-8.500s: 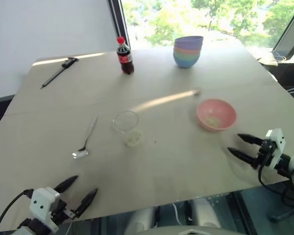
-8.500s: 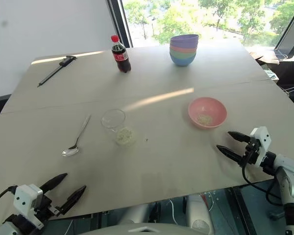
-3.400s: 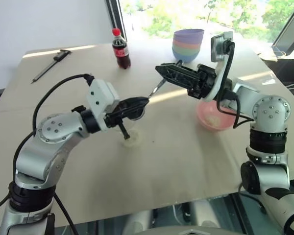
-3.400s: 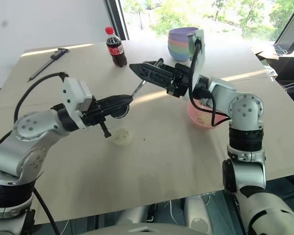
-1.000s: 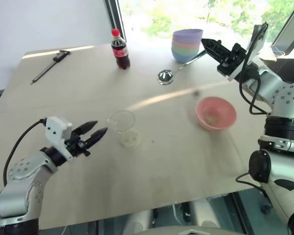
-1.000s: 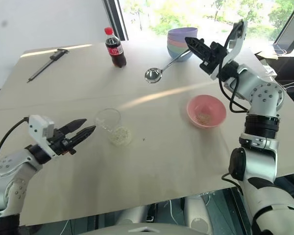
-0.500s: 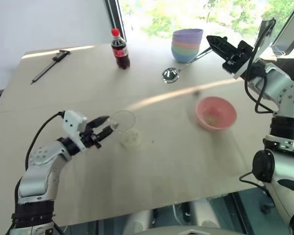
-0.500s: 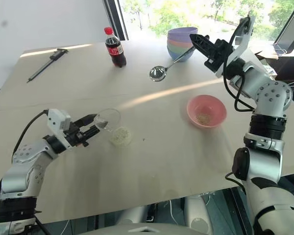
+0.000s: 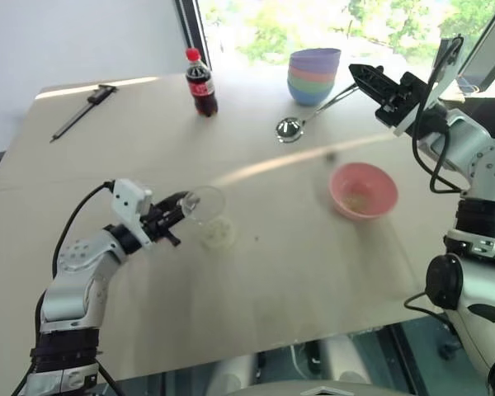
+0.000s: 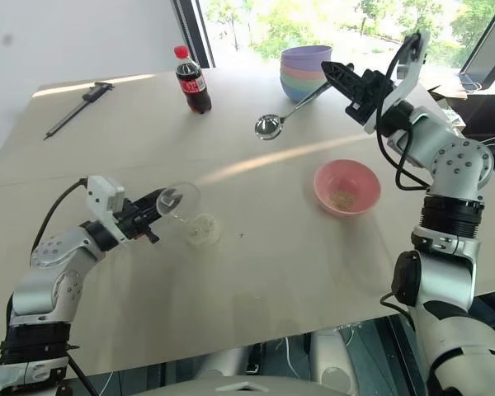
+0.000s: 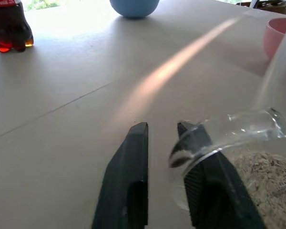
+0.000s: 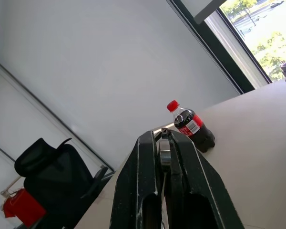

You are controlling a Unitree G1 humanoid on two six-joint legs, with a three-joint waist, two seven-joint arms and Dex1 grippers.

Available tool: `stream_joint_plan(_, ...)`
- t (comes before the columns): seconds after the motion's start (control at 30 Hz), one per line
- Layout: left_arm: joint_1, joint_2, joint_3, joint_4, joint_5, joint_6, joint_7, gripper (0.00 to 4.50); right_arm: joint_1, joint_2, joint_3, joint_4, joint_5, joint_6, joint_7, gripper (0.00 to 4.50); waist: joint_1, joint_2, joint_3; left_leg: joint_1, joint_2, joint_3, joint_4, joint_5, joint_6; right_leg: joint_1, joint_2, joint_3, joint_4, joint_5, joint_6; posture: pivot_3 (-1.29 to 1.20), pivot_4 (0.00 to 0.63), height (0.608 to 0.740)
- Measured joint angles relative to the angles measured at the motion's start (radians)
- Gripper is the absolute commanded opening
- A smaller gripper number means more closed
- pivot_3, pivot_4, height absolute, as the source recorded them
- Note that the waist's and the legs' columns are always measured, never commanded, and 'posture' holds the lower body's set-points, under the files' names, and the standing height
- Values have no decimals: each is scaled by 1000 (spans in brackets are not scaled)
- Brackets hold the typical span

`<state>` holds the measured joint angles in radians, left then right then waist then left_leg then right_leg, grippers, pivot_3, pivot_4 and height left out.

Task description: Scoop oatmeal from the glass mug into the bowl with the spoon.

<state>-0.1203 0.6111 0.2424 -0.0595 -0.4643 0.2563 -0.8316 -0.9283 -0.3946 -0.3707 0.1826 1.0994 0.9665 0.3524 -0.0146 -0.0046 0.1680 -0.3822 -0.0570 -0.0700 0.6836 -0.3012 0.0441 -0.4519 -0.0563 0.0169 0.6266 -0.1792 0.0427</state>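
Pale wood table (image 9: 313,272) by sunlit window (image 9: 313,25), white wall (image 9: 74,37).

You see a clear, thin glass mug (image 10: 181,200), a polished metal spoon (image 10: 270,125), a matt pink plastic bowl (image 10: 347,186) and a smooth matt beige desk (image 10: 272,256).

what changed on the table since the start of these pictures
The left tool took the spoon off the table and passed it to the right tool, which now holds it by the handle, raised near the stacked bowls. The left tool came forward from the near edge and is closing on the handle of the glass mug. The pink bowl, cola bottle, black tool and the oatmeal in the mug stayed put.
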Motion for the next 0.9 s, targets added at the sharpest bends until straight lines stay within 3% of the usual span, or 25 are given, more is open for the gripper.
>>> stream_joint_plan(0.27, -8, -9, -9, 0, 6, 1, 12, 101, 1, 8, 0, -9, -18, -7, -8, 0, 0, 0, 0, 0, 0, 0, 0, 0, 0, 0, 0, 0, 0, 0, 0, 0, 150, 740)
stream_joint_plan(0.47, -124, -34, -20, 0, 52, -1, 96, 101, -35, 33, 74, -53, -54, -8, -10, 0, 1, 0, 0, -1, 0, 0, 1, 0, 0, -2, 0, -1, 1, 0, 0, 0, 150, 740)
stream_joint_plan(0.63, -275, -26, -108, 37, 182, -40, 140, 101, -121, 66, 184, -85, -139, -31, 15, 0, 0, 0, 0, -2, -1, 1, 0, 0, 0, -3, 0, -1, 1, 0, 0, 0, 150, 740)
stream_joint_plan(0.9, -368, -15, -214, 169, 311, -135, 128, 101, -151, 107, 282, -95, -251, -102, 102, 0, -2, 0, 0, -3, -1, 2, 0, 0, 0, -6, 1, -1, 1, 0, 0, 0, 150, 740)
